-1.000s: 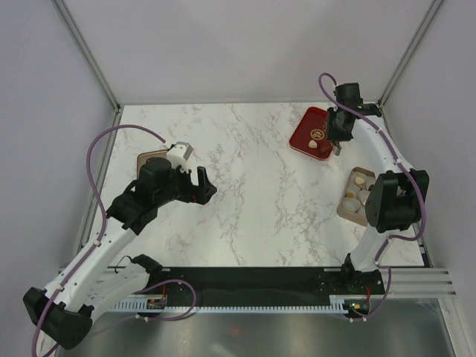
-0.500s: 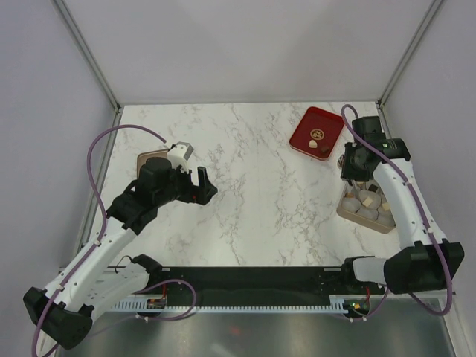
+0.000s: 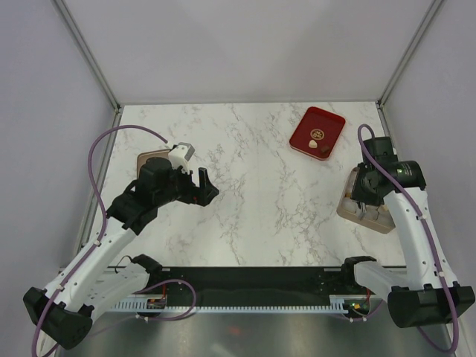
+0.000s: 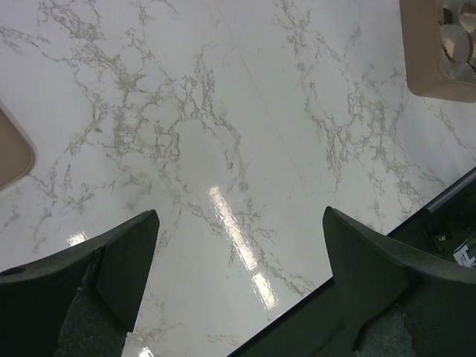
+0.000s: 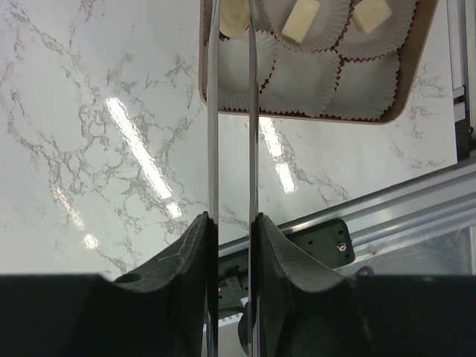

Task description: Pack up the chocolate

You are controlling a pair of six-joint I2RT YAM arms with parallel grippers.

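The right claw is hanging over a corner of the tan box, its thin blades pinching a cream chocolate lump. Two more chocolate blocks are sitting in paper cups inside the box. Another pale piece is lying on the red tray beyond the box. The left claw, far to the box's left, is hovering over the surface, spread wide and holding nothing.

Top camera: fixed, high above and behind the arm bases, looking down over the whole marble table. Left wrist camera: low, slanting across the tabletop, tan box far at upper right. Right wrist camera: close above that same box. All three share it.
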